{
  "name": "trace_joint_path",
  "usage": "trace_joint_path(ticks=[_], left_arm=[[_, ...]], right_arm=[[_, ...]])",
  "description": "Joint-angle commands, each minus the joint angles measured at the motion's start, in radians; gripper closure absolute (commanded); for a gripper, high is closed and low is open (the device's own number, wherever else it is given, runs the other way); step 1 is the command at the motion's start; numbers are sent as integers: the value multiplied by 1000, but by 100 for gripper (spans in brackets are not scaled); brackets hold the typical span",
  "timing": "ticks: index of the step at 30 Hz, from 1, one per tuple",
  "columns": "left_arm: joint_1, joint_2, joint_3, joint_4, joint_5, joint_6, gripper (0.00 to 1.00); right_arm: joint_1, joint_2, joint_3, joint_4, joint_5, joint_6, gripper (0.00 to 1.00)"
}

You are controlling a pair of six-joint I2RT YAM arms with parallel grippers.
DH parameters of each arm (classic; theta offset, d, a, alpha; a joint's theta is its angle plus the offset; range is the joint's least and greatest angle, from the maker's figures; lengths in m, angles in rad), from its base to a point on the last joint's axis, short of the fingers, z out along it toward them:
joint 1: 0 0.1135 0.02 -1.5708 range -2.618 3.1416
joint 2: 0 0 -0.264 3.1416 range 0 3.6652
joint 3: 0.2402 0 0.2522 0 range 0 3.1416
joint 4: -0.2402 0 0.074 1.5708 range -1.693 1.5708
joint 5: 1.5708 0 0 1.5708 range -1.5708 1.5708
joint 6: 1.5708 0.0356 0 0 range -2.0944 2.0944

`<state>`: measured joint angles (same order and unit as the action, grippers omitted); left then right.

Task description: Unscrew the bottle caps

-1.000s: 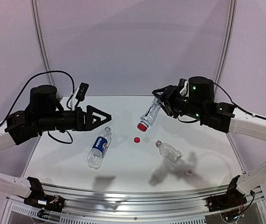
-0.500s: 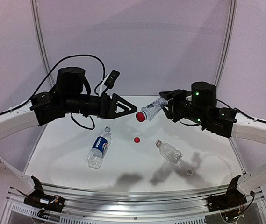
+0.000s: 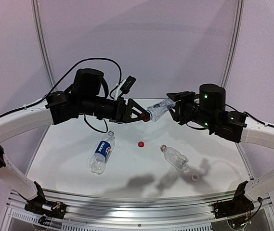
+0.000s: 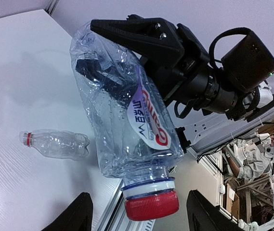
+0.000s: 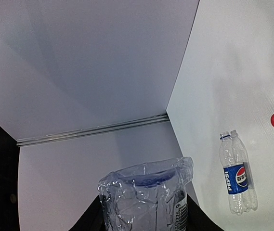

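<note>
Just swung the left hand (image 3: 142, 115) in from far left and narrowed it from full spread. Now straddling the red cap (image 4: 152, 204) with fingers (image 4: 79, 214) either side, gaps visible (no grip yet). Reads as approach done; closing and twisting next. Pinching the held bottle (image 4: 122, 115) by its body with the right hand (image 3: 175, 106), mid-air above the surface (image 3: 64, 154), raised and levelled versus a second ago. Lying near horizontal along its long axis, cap end aimed at the left arm, base end toward the right.
</note>
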<state>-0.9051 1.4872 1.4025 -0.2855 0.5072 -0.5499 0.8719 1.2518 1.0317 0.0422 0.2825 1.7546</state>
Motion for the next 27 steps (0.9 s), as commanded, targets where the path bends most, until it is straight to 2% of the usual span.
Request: trace_joint_path(ticks=[1, 9, 15, 18, 21, 25, 26, 27], left_arm=[[-9, 32, 31, -12, 24, -5, 37], [-15, 76, 71, -1, 21, -18, 54], [-15, 84, 76, 2, 29, -25, 84], [-11, 82, 68, -2, 33, -27, 94], [-4, 70, 60, -24, 29, -31, 99], [19, 37, 38, -64, 25, -36, 99], [25, 28, 32, -75, 28, -37, 100], [34, 17, 28, -90, 29, -38, 99]], right_arm=[[14, -17, 1, -8, 19, 16, 54], [18, -20, 0, -5, 21, 21, 54], [18, -34, -10, -8, 28, 19, 54], [18, -50, -26, -13, 42, 6, 53], [10, -81, -63, -9, 56, -68, 41], [-28, -137, -110, -29, 3, -230, 8], [-39, -156, -117, -35, -16, -282, 2], [-48, -178, -124, -64, -27, -341, 1]])
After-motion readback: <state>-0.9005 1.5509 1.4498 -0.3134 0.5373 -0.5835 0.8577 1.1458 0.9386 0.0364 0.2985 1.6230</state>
